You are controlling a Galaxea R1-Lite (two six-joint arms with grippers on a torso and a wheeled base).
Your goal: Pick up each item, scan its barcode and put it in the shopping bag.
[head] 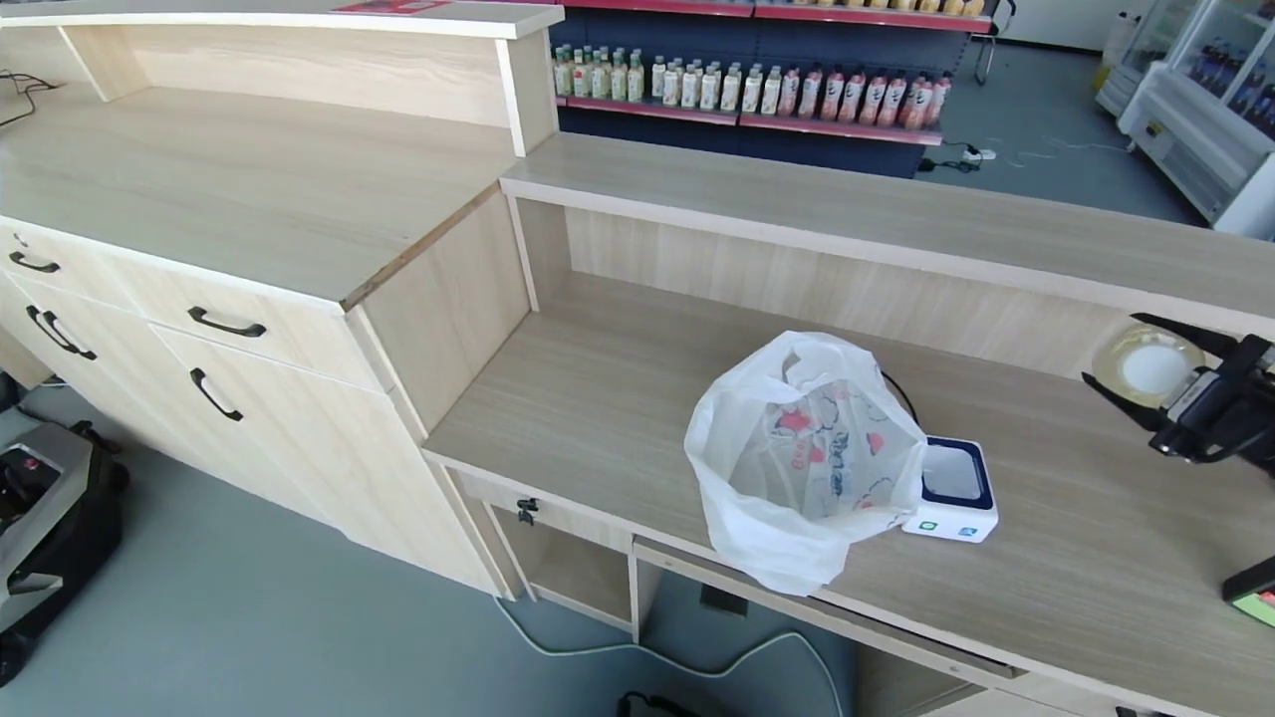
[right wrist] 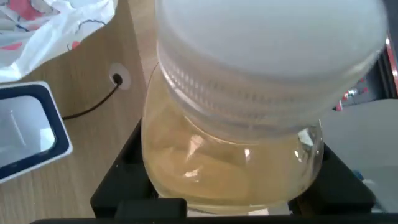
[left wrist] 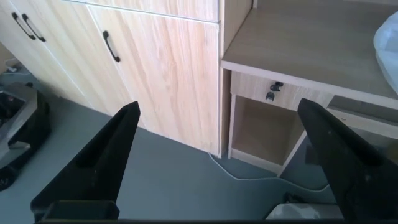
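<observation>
**Jar in right gripper, off to one side of scanner and bag**

Right gripper (head: 1116,351): both black fingers are closed against the sides of a clear jar (head: 1150,370), one finger on each side of the glass body. The jar has a white screw lid and pale yellow contents. In the head view the lid faces up toward the camera and the jar is held above the counter (head: 618,398), in front of the counter's back wall. In the right wrist view the jar (right wrist: 249,124) sits between the fingers of the gripper (right wrist: 230,186), lid nearest the camera.

Scanner (head: 954,488): a white box with a dark blue rim around its top window. It rests on the counter, lower than the right gripper and off toward the robot's left. The right wrist view shows it (right wrist: 28,130) beside the jar and apart from it.

Shopping bag (head: 807,458): white plastic with red and blue print, mouth open, standing on the counter. It touches the scanner on the side away from the right gripper, so it is the farther of the two.

A dark cable runs from a hole in the counter (right wrist: 117,79) toward the scanner.

Left gripper (left wrist: 219,106): fingers spread wide, nothing between them. It hangs over the grey floor (left wrist: 168,180). Ahead of it are the cabinet doors (left wrist: 168,68) and an open niche under the counter's edge.
</observation>
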